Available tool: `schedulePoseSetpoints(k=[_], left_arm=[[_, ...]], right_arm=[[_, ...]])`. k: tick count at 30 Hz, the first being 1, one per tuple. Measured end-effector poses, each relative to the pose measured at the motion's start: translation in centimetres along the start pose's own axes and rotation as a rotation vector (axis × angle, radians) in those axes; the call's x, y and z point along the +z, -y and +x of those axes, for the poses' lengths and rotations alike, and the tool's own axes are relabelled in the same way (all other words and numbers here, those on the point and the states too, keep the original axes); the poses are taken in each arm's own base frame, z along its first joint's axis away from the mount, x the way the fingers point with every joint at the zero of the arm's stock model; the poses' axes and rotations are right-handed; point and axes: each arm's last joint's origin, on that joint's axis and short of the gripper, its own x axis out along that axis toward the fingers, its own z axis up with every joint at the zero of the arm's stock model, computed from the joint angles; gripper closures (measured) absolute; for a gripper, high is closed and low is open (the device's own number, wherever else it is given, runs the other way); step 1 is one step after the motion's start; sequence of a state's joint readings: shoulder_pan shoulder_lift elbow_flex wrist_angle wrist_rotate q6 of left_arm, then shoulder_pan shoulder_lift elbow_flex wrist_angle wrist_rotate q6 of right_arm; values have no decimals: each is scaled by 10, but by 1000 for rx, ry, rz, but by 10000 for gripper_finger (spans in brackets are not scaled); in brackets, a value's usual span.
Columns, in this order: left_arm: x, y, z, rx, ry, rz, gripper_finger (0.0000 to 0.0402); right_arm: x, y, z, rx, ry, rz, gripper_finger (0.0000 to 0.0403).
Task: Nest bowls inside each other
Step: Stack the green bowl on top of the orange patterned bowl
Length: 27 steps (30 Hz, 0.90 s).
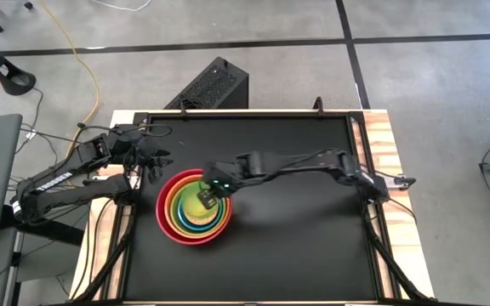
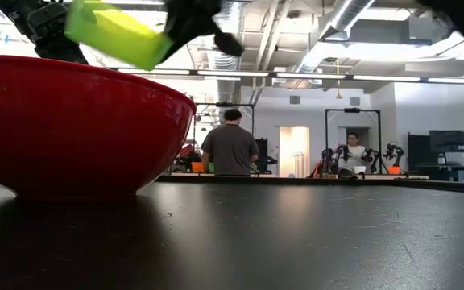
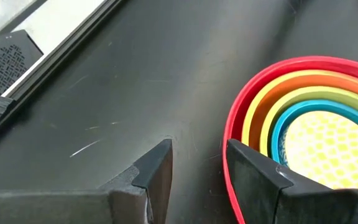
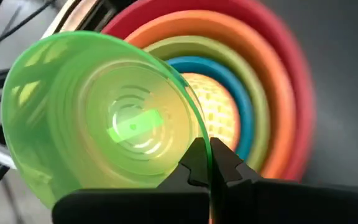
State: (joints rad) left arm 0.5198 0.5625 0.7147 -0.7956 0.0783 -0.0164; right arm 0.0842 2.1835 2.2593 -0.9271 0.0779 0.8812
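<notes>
Five bowls sit nested on the black table: red (image 1: 165,223) outermost, then orange, lime-green, blue and dotted yellow (image 4: 219,102) in the middle. The red bowl (image 2: 71,129) rests on its base. My right gripper (image 1: 213,189) hovers over this stack, shut on the smallest bright green bowl (image 4: 98,118), which also shows in the low view (image 2: 115,32) above the red rim. My left gripper (image 3: 197,165) stands open in the air just left of the red bowl's rim (image 3: 241,106), with nothing between its fingers. My right gripper pinches the bright green bowl's rim (image 4: 194,127) between its two fingers, with the thin wall running between the fingertips. The fingers slant down from the table's right side. The bowl is tipped on its side and hangs clear above the nested stack.
Black table surface lies bare to the right of and in front of the stack (image 1: 313,246). A raised frame edges the table (image 1: 245,113). Beyond the far edge, people stand in the room (image 2: 230,145).
</notes>
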Motion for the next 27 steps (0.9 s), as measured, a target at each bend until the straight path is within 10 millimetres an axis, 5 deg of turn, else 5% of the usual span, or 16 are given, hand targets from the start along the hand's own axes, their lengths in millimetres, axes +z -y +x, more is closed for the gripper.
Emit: schedulePoseSetpoints(k=[5,17,27], left_arm=[[0,0,0,0,0,5,262],[0,0,0,-3,-3,22,262],[0,0,0,3,-2,40,262]], right_arm=[[8,6,39,42,-59,-18,402],[-2,20,79,-24,-124,-17,403],[-7,21,79,-72,-139,3,390]])
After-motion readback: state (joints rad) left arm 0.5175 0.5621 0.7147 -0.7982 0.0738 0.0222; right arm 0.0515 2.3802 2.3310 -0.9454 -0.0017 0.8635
